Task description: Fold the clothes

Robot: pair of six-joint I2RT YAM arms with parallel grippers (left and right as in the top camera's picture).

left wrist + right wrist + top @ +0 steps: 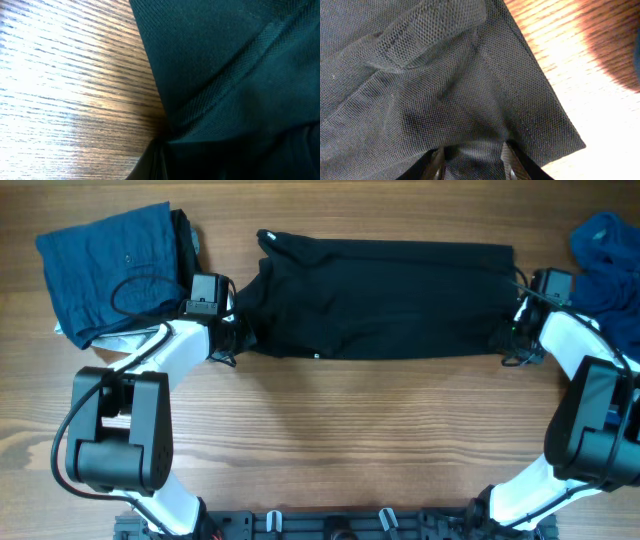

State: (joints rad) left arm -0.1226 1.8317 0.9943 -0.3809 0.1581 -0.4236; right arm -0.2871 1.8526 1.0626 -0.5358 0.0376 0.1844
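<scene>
Black polo shirt (380, 300) spanning upper middle, left end effector (232, 335) pinching its left edge, right end effector (512, 335) narrowly parted at right edge, blue stack (110, 270) upper left, blue heap (610, 260) upper right, open surface (350, 440) below

Matt black knit on sheened, grained wood

Of the black polo shirt (380, 295): soft knitted cloth, matt, finely pitted like a small mesh when seen close, coarser along a folded band and flat at the stitched hem. Of the table (330, 440): pale brown wood or wood-look top, straight-grained, smooth, with a satin sheen under bright light. Of the folded blue garment (100, 265) and the crumpled blue garment (610, 255): soft cloth, dull, faintly mottled. Of the arms (170, 350): smooth white shells, lightly glossy, joined to matt black housings, plastic by the look
</scene>
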